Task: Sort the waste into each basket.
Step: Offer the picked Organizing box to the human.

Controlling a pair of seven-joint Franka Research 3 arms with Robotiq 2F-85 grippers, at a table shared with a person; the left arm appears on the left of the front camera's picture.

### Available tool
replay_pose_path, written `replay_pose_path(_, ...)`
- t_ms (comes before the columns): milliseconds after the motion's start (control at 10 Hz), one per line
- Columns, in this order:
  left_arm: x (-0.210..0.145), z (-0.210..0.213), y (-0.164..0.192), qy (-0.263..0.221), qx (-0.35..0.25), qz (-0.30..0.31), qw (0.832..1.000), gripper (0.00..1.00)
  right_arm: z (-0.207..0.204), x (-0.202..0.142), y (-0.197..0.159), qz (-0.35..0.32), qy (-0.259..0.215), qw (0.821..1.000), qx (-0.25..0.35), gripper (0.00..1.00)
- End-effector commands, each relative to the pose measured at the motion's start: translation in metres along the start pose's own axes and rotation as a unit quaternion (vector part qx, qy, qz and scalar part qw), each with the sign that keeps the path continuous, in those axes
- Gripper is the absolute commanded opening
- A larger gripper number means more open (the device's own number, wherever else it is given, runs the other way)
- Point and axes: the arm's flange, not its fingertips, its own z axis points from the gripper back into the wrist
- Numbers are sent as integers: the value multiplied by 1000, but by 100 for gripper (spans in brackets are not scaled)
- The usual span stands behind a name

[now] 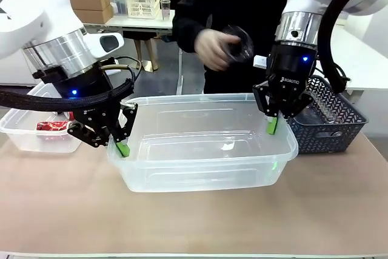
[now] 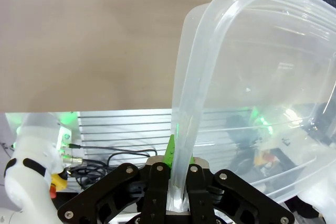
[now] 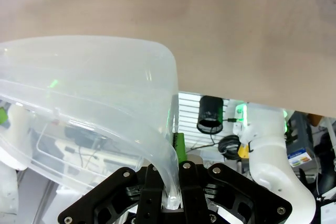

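1. The left claw (image 2: 177, 184) is pinching the rim of the big clear tub (image 2: 210, 51). The thin wall goes right down between its two fingers, with a green pad (image 2: 170, 153) pressed on one side.
2. The right claw (image 3: 173, 184) pinches the same tub (image 3: 105, 77) in the same way, with the rim stuck between its fingers.
3. From the front, the big clear tub (image 1: 200, 174) is in the middle of the table (image 1: 194, 228). The left claw (image 1: 123, 148) has its left end and the right claw (image 1: 273, 124) has its right end.
4. The left arm comes in low from the side and its claw leans down toward the tub. The right arm points down at a slant.
5. I cannot tell if the tub sits on the table or hangs just over it.
6. Behind the left claw is the small clear tub (image 1: 24, 134) with a red can (image 1: 51, 127) inside.
7. A dark grey basket (image 1: 339, 128) stands just beside the big tub, behind the right claw.
8. At the far side, the person's hand (image 1: 212, 47) holds a blurry clear thing (image 1: 239, 47) high over the tub.
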Motion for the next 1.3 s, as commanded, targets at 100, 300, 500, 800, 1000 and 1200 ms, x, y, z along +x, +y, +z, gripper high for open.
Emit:
replay_pose_path(100,-1,1,2,-1,-7,2,1000,4,2,-2,2,-4,-1,1000,0,4)
replay_pose_path(300,-1,1,2,-1,-7,2,1000,4,2,-2,2,-4,-1,1000,0,4)
replay_pose_path(500,-1,1,2,-1,-7,2,1000,4,2,-2,2,-4,-1,1000,0,4)
replay_pose_path(800,-1,1,2,-1,-7,2,1000,4,2,-2,2,-4,-1,1000,0,4)
replay_pose_path(1000,-1,1,2,-1,-7,2,1000,4,2,-2,2,-4,-1,1000,0,4)
replay_pose_path(1200,-1,1,2,-1,-7,2,1000,4,2,-2,2,-4,-1,1000,0,4)
